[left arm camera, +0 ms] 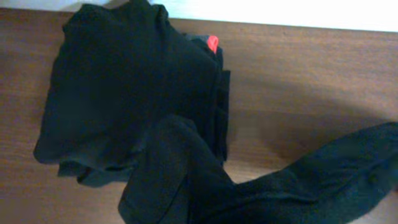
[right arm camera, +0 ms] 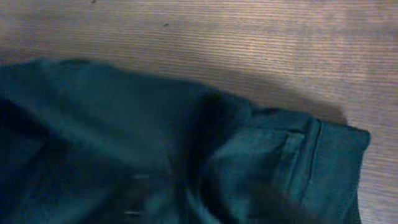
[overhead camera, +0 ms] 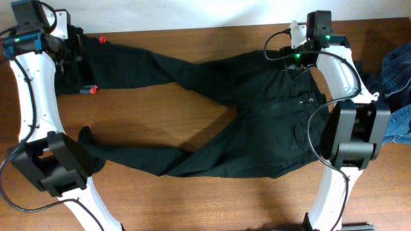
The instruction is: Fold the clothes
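A pair of black trousers (overhead camera: pixel 257 122) lies spread on the wooden table (overhead camera: pixel 160 102), waist at the right and both legs running left. My left gripper (overhead camera: pixel 76 51) is at the far left corner, at the end of the upper leg. In the left wrist view the bunched leg end (left arm camera: pixel 124 93) covers the jaws. My right gripper (overhead camera: pixel 297 64) is on the waist at the far right. In the right wrist view the waistband corner with a belt loop (right arm camera: pixel 311 162) fills the bottom, and the fingers are hidden in cloth.
A heap of blue denim clothes (overhead camera: pixel 398 77) lies at the table's right edge. Small red marks (overhead camera: pixel 101 39) (overhead camera: pixel 93 88) show by the left gripper, and one shows in the left wrist view (left arm camera: pixel 212 42). The lower leg (overhead camera: pixel 128 154) runs toward the left arm's base.
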`<state>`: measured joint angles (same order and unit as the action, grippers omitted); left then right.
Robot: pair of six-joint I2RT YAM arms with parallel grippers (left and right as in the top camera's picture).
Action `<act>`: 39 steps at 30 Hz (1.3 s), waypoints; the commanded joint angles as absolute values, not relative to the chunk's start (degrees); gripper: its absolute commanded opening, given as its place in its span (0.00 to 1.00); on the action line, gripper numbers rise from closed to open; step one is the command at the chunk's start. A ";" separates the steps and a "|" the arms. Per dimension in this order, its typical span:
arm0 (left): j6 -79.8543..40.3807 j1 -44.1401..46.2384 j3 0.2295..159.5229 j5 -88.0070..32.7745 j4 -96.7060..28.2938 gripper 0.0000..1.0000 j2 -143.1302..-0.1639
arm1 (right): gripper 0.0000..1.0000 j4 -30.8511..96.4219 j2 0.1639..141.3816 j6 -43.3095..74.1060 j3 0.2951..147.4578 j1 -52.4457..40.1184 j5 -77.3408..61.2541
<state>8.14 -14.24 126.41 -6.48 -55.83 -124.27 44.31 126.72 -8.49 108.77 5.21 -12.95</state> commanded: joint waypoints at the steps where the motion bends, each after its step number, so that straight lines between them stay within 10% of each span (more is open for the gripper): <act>1: 9.37 -14.24 126.78 -4.80 -54.76 0.02 -126.21 | 0.91 43.75 127.00 -10.76 109.65 5.17 -11.73; 4: 10.02 -14.24 126.78 -4.62 -54.17 0.51 -126.39 | 0.99 43.46 126.96 -11.97 109.84 5.28 -11.70; 23: 12.53 -14.24 126.80 4.23 -52.56 0.46 -126.34 | 0.99 53.21 125.16 -12.21 109.84 5.32 -11.75; 27: 12.51 -14.24 126.80 5.34 -50.74 0.57 -126.30 | 0.99 53.19 123.63 -12.23 109.84 5.32 -11.66; 39: 11.62 -11.49 126.78 -14.85 -58.24 0.02 -126.32 | 0.99 54.43 123.13 -12.21 109.84 5.32 -9.76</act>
<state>12.47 -13.06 126.41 -7.84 -56.84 -126.02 54.11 126.06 -12.03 108.86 5.21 -10.94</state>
